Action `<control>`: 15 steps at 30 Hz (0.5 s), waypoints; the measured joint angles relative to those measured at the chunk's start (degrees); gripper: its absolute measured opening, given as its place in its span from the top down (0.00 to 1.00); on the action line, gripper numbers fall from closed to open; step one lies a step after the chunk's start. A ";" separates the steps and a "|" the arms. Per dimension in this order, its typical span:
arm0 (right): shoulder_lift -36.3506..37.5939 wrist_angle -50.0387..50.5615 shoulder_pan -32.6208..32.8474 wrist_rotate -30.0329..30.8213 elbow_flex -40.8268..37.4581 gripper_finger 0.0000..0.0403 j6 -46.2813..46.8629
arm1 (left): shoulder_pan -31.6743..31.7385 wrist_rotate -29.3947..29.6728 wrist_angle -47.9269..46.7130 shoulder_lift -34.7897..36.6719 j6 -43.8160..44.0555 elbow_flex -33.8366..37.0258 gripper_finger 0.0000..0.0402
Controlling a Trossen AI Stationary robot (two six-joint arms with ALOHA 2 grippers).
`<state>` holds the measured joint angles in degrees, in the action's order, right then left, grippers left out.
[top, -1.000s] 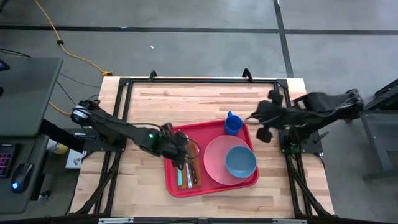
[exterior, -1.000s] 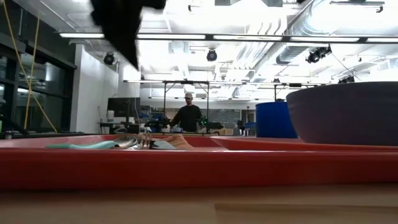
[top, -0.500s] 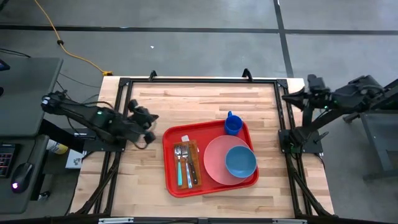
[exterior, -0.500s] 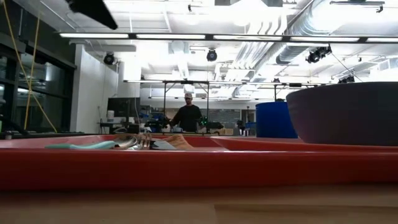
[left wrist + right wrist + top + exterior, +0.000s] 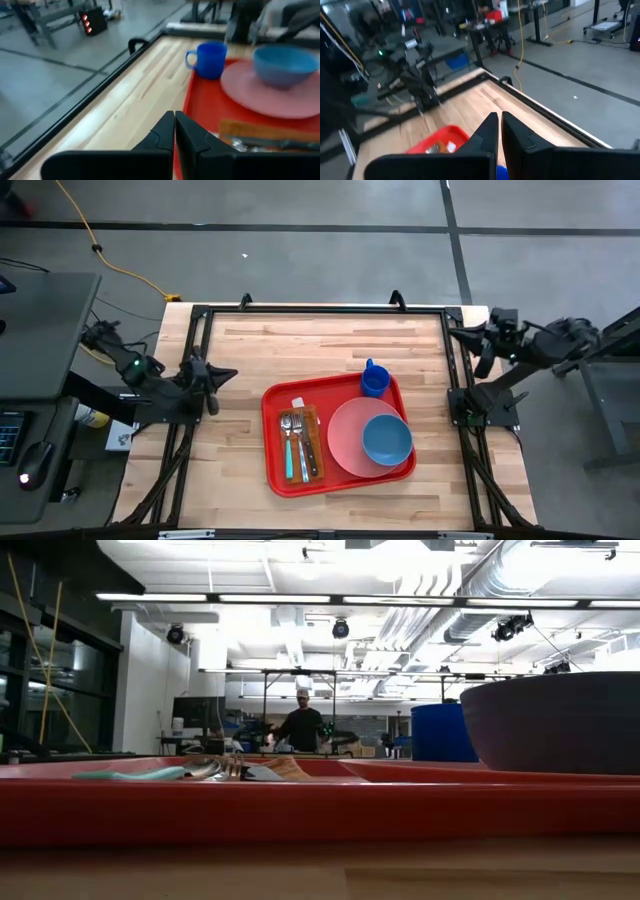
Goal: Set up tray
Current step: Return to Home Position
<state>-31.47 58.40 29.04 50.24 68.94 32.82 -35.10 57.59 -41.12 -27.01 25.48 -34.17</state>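
Neatly, the tray [image 5: 340, 390] carries plate [image 5: 340, 445], bowl [image 5: 386, 439], cup [image 5: 374, 381], napkin [image 5: 314, 418] and cutlery [image 5: 295, 448].

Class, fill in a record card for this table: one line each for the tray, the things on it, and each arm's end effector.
Tray: red, about mid-way across the wooden table
Plate: pink, on the tray's right part
Bowl: blue, on the plate
Mug: blue, at the tray's back edge
Napkin: on the tray's left part, under the cutlery
Left end effector: shut, empty, at the table's left edge
Right end effector: shut, empty, at the table's right back corner
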 joint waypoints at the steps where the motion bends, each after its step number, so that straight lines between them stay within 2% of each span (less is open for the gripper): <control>1: 1.09 -2.97 0.00 0.47 -2.38 1.00 -0.35 | -0.76 0.42 1.25 1.30 -0.62 0.82 0.89; 10: 6.59 -30.87 0.00 6.99 -21.58 1.00 -5.85 | -5.58 0.04 11.98 8.66 -6.17 10.35 0.89; 15: 7.25 -43.66 0.00 8.59 -28.02 1.00 -8.77 | -6.19 -1.25 26.86 10.47 -10.47 17.72 0.89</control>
<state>-24.23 14.74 29.04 58.83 40.91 24.05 -41.29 56.34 -14.26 -16.55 15.01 -16.45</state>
